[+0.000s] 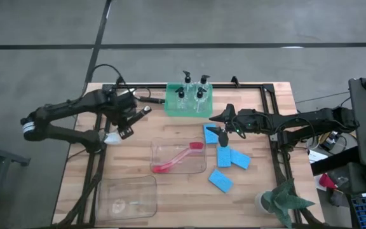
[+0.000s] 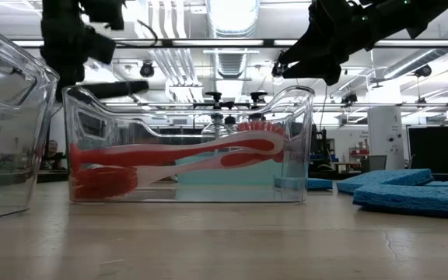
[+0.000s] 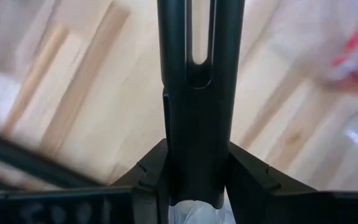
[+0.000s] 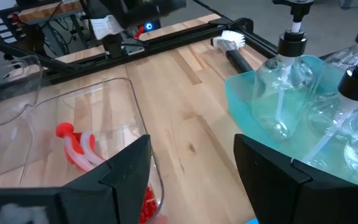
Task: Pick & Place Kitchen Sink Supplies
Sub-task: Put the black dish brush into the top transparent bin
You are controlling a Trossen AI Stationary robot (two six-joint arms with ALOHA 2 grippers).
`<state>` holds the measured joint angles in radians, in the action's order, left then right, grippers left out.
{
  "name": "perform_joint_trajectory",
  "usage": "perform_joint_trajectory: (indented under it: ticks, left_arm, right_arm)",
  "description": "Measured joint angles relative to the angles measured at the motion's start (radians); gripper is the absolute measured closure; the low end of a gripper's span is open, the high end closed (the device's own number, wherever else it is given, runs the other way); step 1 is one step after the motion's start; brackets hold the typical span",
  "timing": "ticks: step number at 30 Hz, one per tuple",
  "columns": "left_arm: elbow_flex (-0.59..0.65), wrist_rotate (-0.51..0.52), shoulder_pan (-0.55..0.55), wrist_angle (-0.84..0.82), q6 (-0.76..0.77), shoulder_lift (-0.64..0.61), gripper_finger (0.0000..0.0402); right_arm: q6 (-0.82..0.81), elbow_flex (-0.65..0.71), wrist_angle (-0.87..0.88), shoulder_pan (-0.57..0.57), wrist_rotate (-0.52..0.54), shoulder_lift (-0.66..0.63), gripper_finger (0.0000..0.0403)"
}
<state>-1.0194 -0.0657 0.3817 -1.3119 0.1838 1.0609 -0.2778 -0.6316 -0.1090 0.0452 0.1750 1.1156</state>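
Black-handled brush [image 1: 141,114] is pinched in the left gripper [image 1: 132,118] above the table's far-left part, presumably bound for the clear bin [image 1: 199,166] holding the red brush [image 1: 176,159]. The right gripper [image 1: 222,131] hovers spread and empty over the blue sponges [image 1: 229,157], likely its next pick; the pump bottles [image 1: 192,94] stand in the green tray [image 1: 170,109]

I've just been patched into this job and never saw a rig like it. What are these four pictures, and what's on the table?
Two dark robot arms work at a wooden table, each ending in a two-finger pincer. One picture looks straight down, one looks level across the tabletop, and two come from cameras on the wrists. The left pincer is shut on a black brush near the table's far edge. The right pincer is open and empty, above the blue sponges. Four pump bottles stand in a green tray. A red brush lies in a clear bin; a second clear bin sits nearer the front. A potted plant stands at the front right corner.
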Motion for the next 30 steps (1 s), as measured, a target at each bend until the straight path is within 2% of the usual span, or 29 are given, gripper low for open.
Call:
perform_joint_trajectory:
  ticks: [5, 8, 11, 17, 20, 30]
  left_arm:
    - [-0.014, -0.063, -0.061, 0.153, 0.037, -0.036, 0.0287]
    - [-0.016, -0.121, -0.102, 0.328, 0.038, -0.037, 0.0288]
    - [-0.015, -0.134, -0.143, 0.533, 0.055, -0.018, 0.0285]
    - [-0.015, -0.246, -0.211, 0.861, 0.083, 0.072, 0.0284]
    - [-0.031, -0.248, -0.244, 0.897, 0.069, 0.136, 0.0285]
    - [-0.075, -0.200, -0.318, 0.817, -0.120, 0.339, 0.0285]
  right_arm:
    - [-0.009, 0.000, -0.001, -0.008, 0.001, 0.000, 0.0179]
    - [-0.011, 0.000, -0.002, -0.008, 0.001, 0.000, 0.0179]
    - [-0.011, 0.000, -0.003, -0.008, 0.003, 0.000, 0.0179]
    - [-0.011, 0.000, -0.003, -0.008, 0.005, 0.000, 0.0179]
    - [-0.011, 0.000, -0.004, -0.008, 0.007, 0.000, 0.0179]
    - [-0.011, 0.000, -0.002, -0.008, 0.007, 0.000, 0.0179]
